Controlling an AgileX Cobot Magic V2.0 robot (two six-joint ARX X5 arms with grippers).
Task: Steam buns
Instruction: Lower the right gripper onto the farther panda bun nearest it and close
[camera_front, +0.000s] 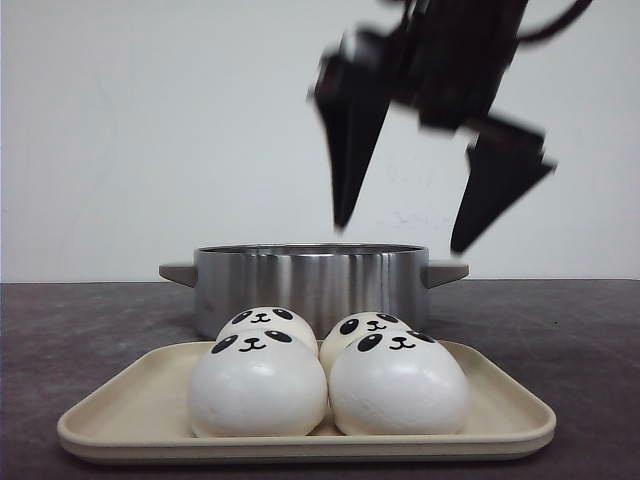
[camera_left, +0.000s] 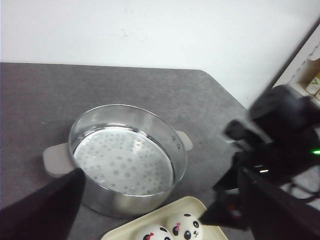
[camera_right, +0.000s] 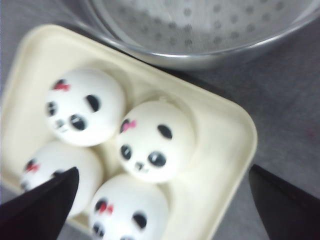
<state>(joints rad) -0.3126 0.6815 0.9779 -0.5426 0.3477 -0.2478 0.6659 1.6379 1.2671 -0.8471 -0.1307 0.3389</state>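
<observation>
Several white panda-faced buns (camera_front: 257, 385) (camera_right: 85, 105) sit close together on a cream tray (camera_front: 300, 442) (camera_right: 227, 150) at the front of the table. Behind the tray stands an empty steel steamer pot (camera_front: 310, 275) (camera_left: 181, 150) with a perforated floor. My right gripper (camera_front: 400, 238) (camera_right: 164, 169) hangs open above the pot and tray, with nothing between its fingers and the buns below them. My left gripper (camera_left: 161, 170) is open and empty too, looking down on the pot from the side. It is out of the front view. Two buns (camera_left: 187, 225) show in the left wrist view.
The pot has a grey handle (camera_front: 176, 271) on each side. The dark grey table (camera_front: 80, 330) runs back to a white wall. In the left wrist view the right arm (camera_left: 280, 135) is a black mass beside the pot, with shelving (camera_left: 312, 82) past the table's edge.
</observation>
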